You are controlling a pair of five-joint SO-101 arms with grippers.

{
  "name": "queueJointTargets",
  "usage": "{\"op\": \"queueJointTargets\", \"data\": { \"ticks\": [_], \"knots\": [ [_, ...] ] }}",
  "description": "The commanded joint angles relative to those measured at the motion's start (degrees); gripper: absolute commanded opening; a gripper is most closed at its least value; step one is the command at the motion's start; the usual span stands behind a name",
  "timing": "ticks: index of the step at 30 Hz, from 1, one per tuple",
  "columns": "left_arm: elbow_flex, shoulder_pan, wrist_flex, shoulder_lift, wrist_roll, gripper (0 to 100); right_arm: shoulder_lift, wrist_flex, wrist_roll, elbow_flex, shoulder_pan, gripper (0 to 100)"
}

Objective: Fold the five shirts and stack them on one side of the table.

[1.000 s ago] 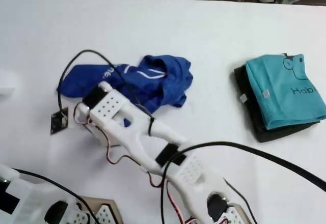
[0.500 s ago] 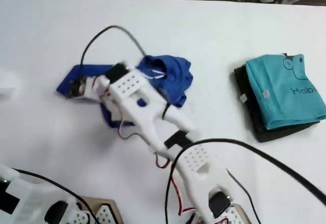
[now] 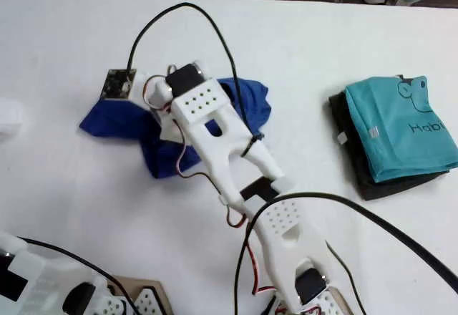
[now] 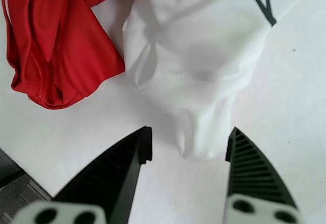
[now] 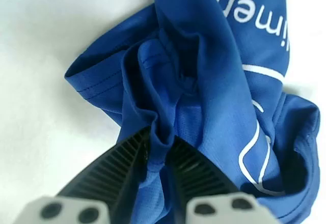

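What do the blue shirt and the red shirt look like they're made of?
Blue shirt: probably thin, smooth synthetic knit, slightly glossy; it gathers in soft, fine folds in the right gripper. Red shirt: looks similar, smooth with a faint sheen, limp folds.

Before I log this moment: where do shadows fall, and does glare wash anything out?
High view: even light, no hard shadows on the bright white table. Left wrist view: the white shirt nearly merges with the table, marked off by soft shadow under its hem. Right wrist view: table washed out; dark creases in the blue shirt at the right gripper.
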Motion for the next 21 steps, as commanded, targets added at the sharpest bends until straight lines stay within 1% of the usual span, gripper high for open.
{"op": "queueJointTargets", "data": {
  "ticks": [1, 4, 11, 13, 17, 21],
  "knots": [
    [-0.3, -0.4, -0.7, -0.3, 0.0, 26, 1.4, 0.7, -0.6, -2.5, 0.1, 10.6],
    [-0.3, -0.4, -0.7, -0.3, 0.0, 26, 2.5, 1.2, -4.6, -3.1, -0.2, 16.6],
    [-0.3, -0.5, -0.7, -0.3, 0.0, 26, -0.7, 2.8, -6.0, -1.8, -4.1, 17.0],
    [-0.3, -0.5, -0.7, -0.3, 0.0, 26, -3.6, 2.9, -8.3, -0.6, -5.8, 17.0],
    [-0.3, -0.5, -0.7, -0.3, 0.0, 26, -10.7, 2.9, -10.0, 6.8, -10.2, 17.0],
    [-0.3, -0.5, -0.7, -0.3, 0.0, 26, -15.0, 2.3, -10.1, 14.8, -11.1, 17.0]
  ]
}}
